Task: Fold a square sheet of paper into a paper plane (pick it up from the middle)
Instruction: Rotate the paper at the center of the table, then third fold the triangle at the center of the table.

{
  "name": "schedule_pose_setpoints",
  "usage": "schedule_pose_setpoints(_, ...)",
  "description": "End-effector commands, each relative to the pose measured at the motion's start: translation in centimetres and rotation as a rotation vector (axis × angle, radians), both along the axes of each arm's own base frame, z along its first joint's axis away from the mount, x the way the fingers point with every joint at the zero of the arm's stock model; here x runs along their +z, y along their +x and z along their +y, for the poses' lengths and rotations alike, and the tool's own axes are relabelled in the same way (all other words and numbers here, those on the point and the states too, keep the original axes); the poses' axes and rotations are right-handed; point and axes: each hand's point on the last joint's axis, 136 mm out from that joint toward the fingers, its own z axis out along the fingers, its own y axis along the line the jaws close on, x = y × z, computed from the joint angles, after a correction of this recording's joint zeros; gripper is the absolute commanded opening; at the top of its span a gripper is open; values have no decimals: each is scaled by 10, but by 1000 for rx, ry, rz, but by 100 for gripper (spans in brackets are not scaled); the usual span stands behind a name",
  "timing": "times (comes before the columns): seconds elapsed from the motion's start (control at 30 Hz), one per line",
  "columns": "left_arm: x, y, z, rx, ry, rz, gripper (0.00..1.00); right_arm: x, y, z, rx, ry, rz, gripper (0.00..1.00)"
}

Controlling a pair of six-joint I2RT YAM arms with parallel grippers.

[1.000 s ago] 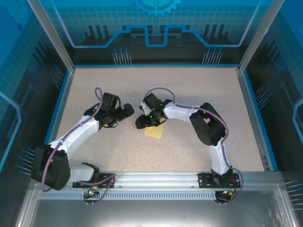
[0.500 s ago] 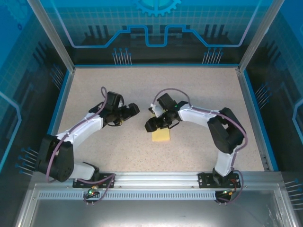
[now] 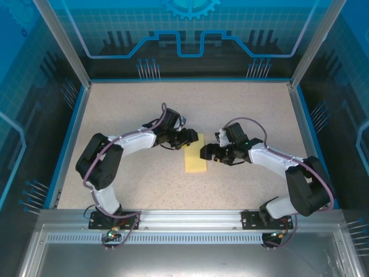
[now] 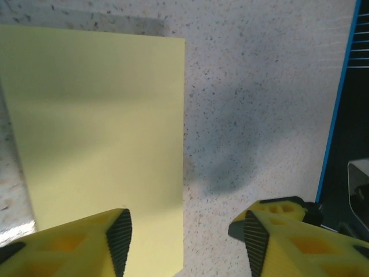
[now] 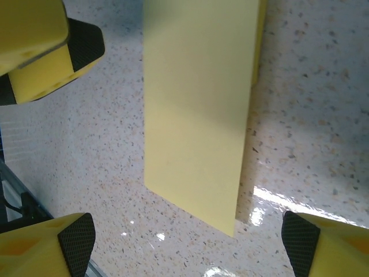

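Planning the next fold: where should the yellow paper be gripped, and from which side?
Likely a long edge near its middle, coming low from the side. The paper lies flat on the table, a narrow rectangle, so only its edges give a tool purchase.

The yellow paper (image 4: 98, 121) lies flat on the speckled table (image 4: 265, 81), the left end effector (image 4: 185, 234) parted over its right edge.

The counter (image 3: 248, 109) is a pale beige surface with dark speckles, glossy enough to catch glare in the right wrist view. A thin blue border (image 3: 184, 79) frames it. An aluminium rail (image 3: 190, 218) runs along its near edge. Behind stands a translucent blue back panel (image 3: 190, 34) printed with circuit-like lines, between two slanted metal posts (image 3: 60, 43).
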Motion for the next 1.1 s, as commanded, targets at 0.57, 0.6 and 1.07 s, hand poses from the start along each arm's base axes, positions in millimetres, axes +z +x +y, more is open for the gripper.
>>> schedule_pose_setpoints(0.57,-37,9,16,26,162,22,41,-27,-22,6,21,17,147,69)
schedule_pose_setpoints(0.6,-37,9,16,24,161,20,41,-28,-24,8,34,14,152,69)
schedule_pose_setpoints(1.07,-46,11,15,28,163,37,40,-34,-30,25,93,54,186,64)
